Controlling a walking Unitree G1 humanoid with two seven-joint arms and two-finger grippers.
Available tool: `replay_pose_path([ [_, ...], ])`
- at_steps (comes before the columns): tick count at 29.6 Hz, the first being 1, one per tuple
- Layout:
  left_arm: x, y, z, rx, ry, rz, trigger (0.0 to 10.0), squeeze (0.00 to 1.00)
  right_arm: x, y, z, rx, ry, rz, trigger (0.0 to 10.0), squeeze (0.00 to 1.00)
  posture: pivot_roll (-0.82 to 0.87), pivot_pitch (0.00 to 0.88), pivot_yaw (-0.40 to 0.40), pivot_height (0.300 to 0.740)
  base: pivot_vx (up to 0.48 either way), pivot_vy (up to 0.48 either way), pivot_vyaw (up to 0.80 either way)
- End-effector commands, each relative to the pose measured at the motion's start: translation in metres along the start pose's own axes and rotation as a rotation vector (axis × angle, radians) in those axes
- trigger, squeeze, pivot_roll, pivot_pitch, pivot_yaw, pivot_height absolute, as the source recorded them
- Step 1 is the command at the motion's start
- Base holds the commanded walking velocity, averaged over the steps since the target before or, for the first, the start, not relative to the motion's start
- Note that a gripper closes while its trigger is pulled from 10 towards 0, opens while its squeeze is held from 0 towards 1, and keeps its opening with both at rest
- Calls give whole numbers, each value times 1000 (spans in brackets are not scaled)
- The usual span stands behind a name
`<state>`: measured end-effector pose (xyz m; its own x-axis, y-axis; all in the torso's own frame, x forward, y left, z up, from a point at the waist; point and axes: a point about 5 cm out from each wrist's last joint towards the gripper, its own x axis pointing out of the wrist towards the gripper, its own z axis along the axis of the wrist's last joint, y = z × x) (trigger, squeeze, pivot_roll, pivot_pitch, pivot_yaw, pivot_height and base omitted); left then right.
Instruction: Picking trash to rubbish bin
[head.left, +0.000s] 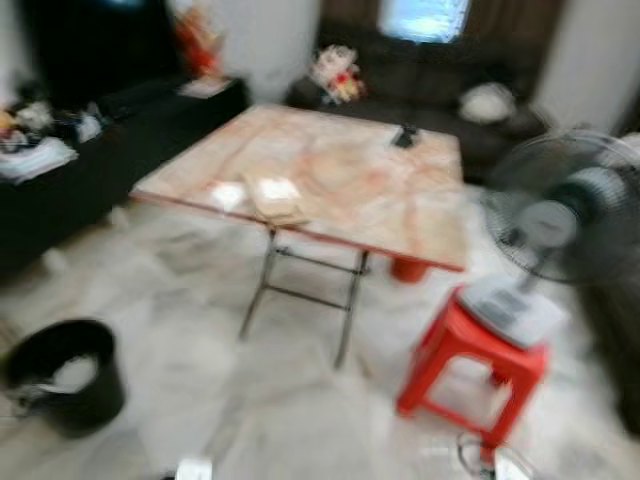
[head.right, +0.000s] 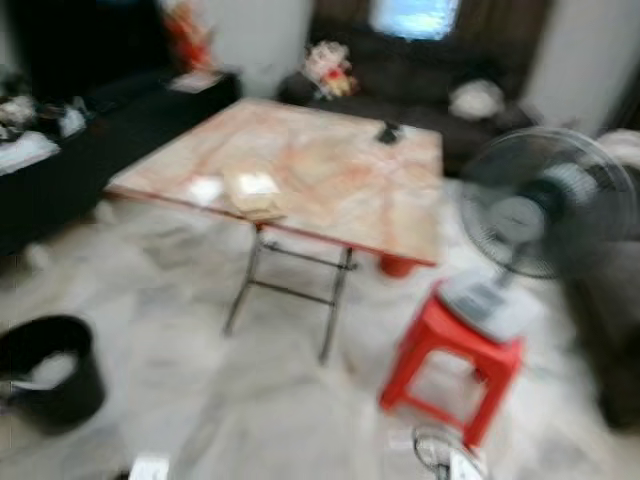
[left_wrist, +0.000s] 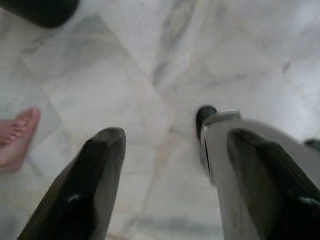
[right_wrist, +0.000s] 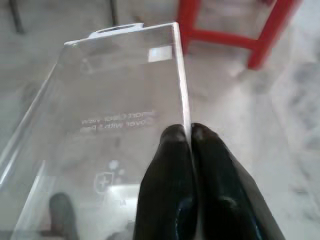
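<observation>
the right gripper (right_wrist: 189, 137) has its two black fingers pressed together on the edge of a clear plastic package (right_wrist: 115, 115) (faint print on its face), held above the marble floor (right_wrist: 280, 125) near a red plastic stool (right_wrist: 225, 37). the left gripper (left_wrist: 165, 165) hangs spread apart over the floor, with a person's bare foot (left_wrist: 17, 137) off to one side. in the blurred head views, a black rubbish bin (head.left: 65, 375) stands on the floor to the robot's left, well apart from the folding table (head.left: 330, 175). a standing fan (head.left: 560, 215) sits on the stool.
</observation>
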<state>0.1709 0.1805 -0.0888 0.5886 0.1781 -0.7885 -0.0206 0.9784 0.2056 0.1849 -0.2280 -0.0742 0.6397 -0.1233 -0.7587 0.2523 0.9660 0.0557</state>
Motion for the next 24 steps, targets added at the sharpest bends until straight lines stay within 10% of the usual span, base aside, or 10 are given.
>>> replay_pose_path([
  [1,3,3,14,6,-33,2,10000,0,1,1,4,-14,-1,3,10000,0,-93,40,-84,740,0,0,0],
  [24,0,-1,1,42,2,-20,10000,0,2,6,5,-29,3,8,10000,0,-90,0,-75,740,0,0,596],
])
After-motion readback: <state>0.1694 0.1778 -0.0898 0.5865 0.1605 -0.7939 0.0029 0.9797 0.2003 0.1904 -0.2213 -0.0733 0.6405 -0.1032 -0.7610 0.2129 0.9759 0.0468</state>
